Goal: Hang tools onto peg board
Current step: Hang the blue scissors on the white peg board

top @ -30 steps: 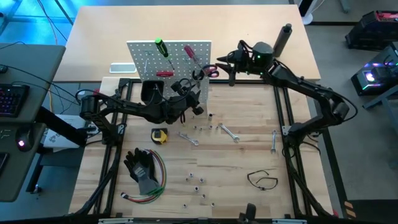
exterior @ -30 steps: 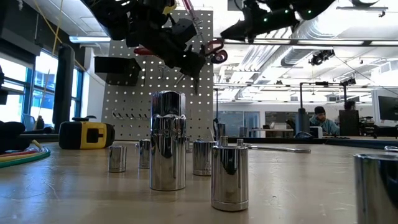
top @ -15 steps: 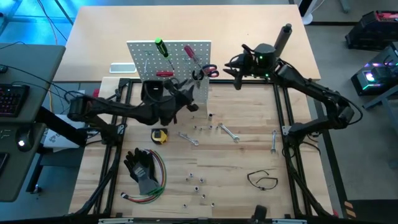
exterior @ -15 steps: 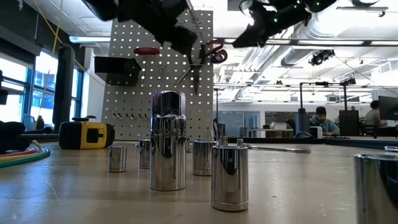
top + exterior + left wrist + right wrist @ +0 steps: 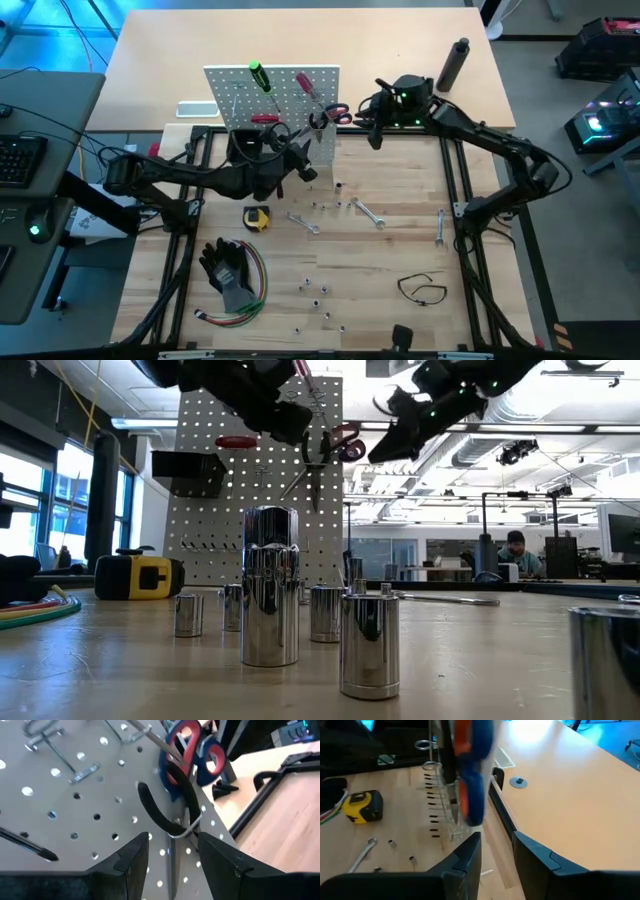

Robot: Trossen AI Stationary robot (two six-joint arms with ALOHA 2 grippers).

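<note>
The peg board [image 5: 235, 95] stands upright at the far left. On it hang a green screwdriver [image 5: 260, 76], a red screwdriver [image 5: 305, 86], a red-handled tool [image 5: 263, 119], black-handled pliers [image 5: 155, 812] and, at its right edge, red-and-blue scissors [image 5: 192, 745]. My left gripper [image 5: 172, 840] is open, level with the board's front just short of the pliers, with nothing between its fingers. My right gripper [image 5: 496, 840] is open to the right of the scissors [image 5: 470, 775], tipped downward, and holds nothing.
On the table lie a yellow tape measure [image 5: 257, 217], wrenches [image 5: 303, 222] [image 5: 370, 213] [image 5: 440, 228], a black loop [image 5: 422, 289] and several chrome sockets [image 5: 270, 585]. Black gloves [image 5: 228, 268] with coloured wires lie near left. A dark bottle [image 5: 452, 62] stands far right.
My left gripper has risen and drawn back a little toward the table's left, uncovering the black-handled pliers that hang on the board. My right gripper has sunk and tipped its fingers downward beside the scissors.
</note>
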